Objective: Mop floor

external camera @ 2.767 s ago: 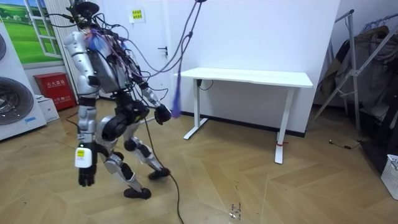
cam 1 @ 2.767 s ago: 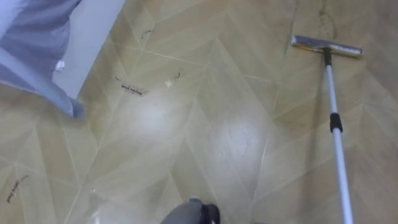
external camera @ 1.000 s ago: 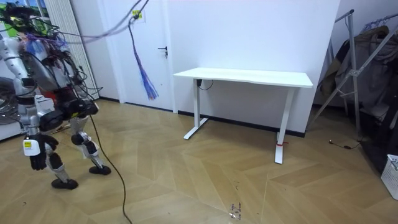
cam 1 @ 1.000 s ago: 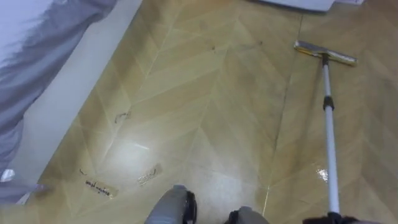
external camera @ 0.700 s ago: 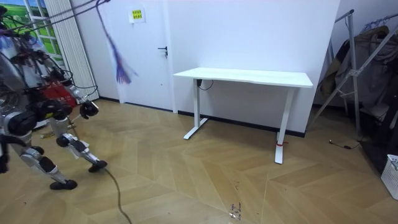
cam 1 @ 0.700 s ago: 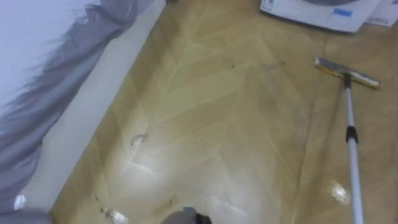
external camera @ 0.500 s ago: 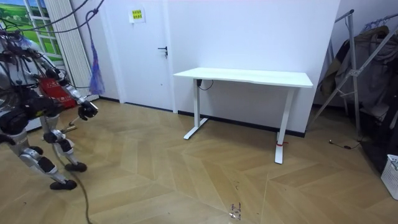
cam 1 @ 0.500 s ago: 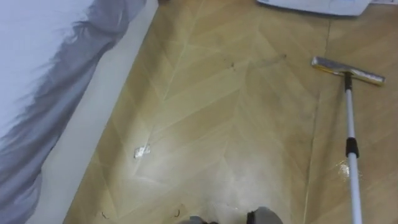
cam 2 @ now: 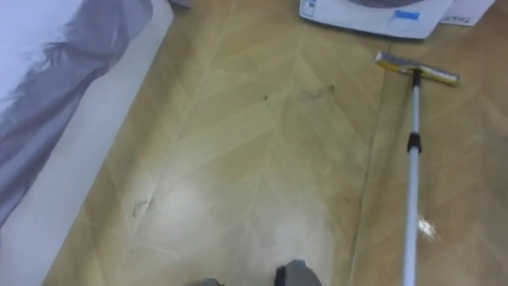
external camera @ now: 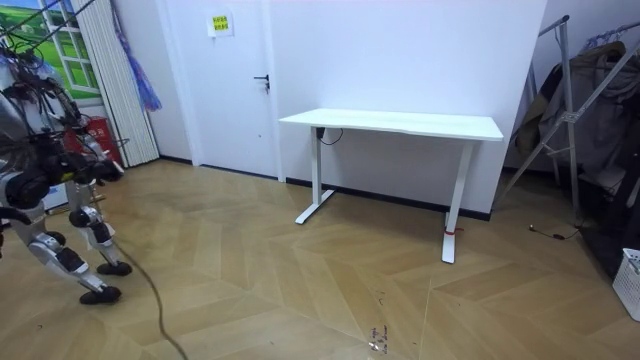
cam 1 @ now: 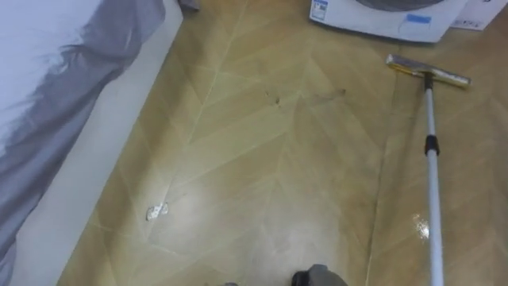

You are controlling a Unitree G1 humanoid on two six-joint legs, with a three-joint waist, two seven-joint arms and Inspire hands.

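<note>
Flat mop head (cam 1: 429,71) just short of the washing machine (cam 1: 381,17); pole (cam 1: 432,191) runs back to my right side. Grip: can't tell.

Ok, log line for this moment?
mop head: on floor, near white appliance | pole: runs toward robot | scrap: on floor, far left of mop

Tan herringbone floor (cam 1: 262,159), white-handled mop (cam 1: 431,171)
</note>
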